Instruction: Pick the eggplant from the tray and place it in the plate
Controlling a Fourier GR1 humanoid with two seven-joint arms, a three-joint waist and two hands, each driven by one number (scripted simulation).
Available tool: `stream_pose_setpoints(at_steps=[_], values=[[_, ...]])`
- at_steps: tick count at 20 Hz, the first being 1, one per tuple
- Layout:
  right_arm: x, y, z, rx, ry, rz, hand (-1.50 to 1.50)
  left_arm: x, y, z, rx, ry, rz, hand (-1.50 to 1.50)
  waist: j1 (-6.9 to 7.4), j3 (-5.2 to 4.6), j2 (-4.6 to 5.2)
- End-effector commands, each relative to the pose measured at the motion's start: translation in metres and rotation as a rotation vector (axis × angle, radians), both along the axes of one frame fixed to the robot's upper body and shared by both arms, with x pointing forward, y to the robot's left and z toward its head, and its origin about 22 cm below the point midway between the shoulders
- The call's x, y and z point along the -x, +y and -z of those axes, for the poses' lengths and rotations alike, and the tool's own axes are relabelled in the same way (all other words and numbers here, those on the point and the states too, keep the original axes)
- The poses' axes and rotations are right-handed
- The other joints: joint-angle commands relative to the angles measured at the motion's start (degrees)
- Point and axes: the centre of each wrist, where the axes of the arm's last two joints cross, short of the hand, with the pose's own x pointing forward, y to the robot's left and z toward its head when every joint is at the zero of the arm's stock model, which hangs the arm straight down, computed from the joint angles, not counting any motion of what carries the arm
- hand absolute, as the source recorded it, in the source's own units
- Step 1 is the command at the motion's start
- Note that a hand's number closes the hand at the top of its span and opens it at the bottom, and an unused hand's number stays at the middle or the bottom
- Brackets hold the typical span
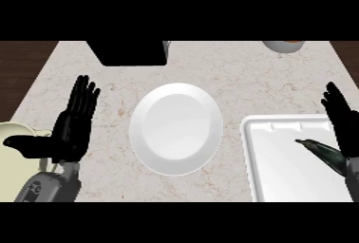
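**Ana:** Pale speckled stone makes up the counter (105, 76), with dark wood showing at its far corners. A black box (133, 52) sits at the far edge, and a white plate (176, 128) lies in the middle with nothing on it.

**Ben:** Where is the eggplant?

**Ana:** On the white tray (280, 161) at the right, well apart from the plate. The eggplant (324, 153) lies toward the tray's right side, dark and slim, and its near end is hidden behind the right arm.

**Ben:** Which way does it point?

**Ana:** Its long axis runs diagonally: the thin stem tip points far-left, and the body runs near-right.

**Ben:** And the hands?

**Ana:** The right hand (344, 121) shows at the right edge, fingers straight and spread, just above the eggplant and holding nothing. The left hand (73, 121) rests open at the left, fingers up, beside a cream-coloured jug (17, 156).

**Ben:** How would it handle?

**Ana:** I'd judge it light and fairly stiff, with smooth skin that could slip. Taking it across the thicker middle, fingers set square to the long axis, looks safer than at the tapered stem end.
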Motion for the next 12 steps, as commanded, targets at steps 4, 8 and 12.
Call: stream_pose_setpoints(at_steps=[4,8,12], values=[[-0.011,0.052,0.016,-0.174,0.189,-0.446,1.50,0.012,0.024,0.025,-0.204,0.082,0.018,0.00,0.50,-2.47,2.14],[-0.022,0.042,-0.035,0.433,-0.014,-0.586,1.50,0.023,0.038,0.042,-0.270,0.192,0.074,0.00,1.04,-2.72,1.80],[0.030,0.009,0.064,0.063,-0.042,-0.526,-1.50,0.032,0.069,0.059,-0.273,0.203,0.059,0.00,-1.51,-2.49,1.84]])
